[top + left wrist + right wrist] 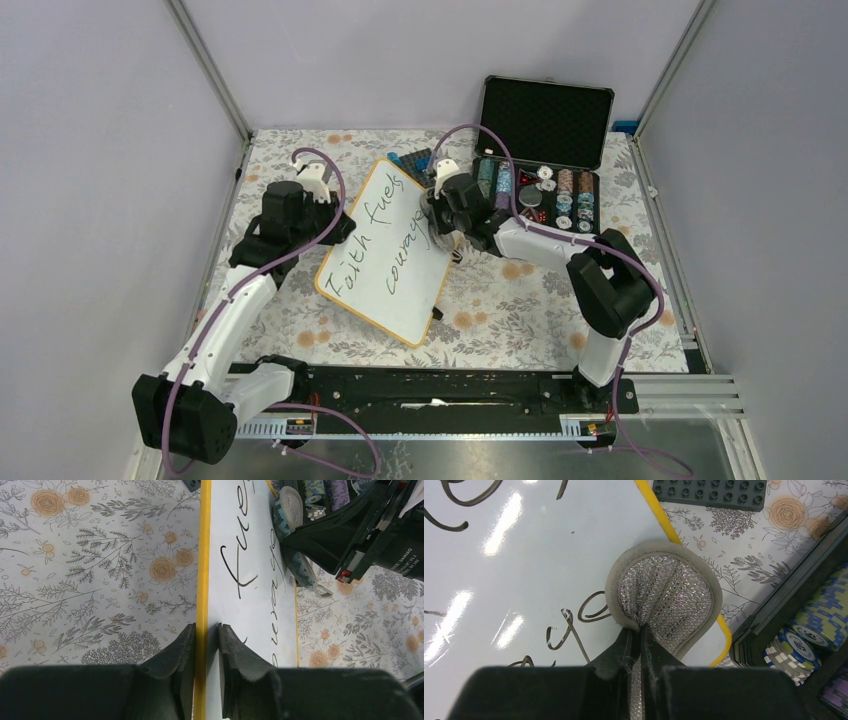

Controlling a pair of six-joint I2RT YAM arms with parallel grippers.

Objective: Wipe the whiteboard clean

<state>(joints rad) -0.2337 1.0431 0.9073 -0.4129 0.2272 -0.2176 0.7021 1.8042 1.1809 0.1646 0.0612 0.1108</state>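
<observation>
At one whiteboard (385,250): one pad (666,592), left gripper (206,630), right gripper (640,630).

The right arm (540,243) and pad hide the right corner of the whiteboard (372,262).

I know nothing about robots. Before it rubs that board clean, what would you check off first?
1. Wiper in hand: ok. The right gripper is shut on the round silvery pad.
2. Pad placed: ok. It lies over the edge of the whiteboard, beside the end of the black writing.
3. Board steadied: cannot tell. The left gripper straddles the yellow rim, but a firm pinch is not visible.
4. Writing erased: not ok. All three words are legible.
5. Room to wipe: ok toward the writing; the open chip case sits close on the other side.
</observation>
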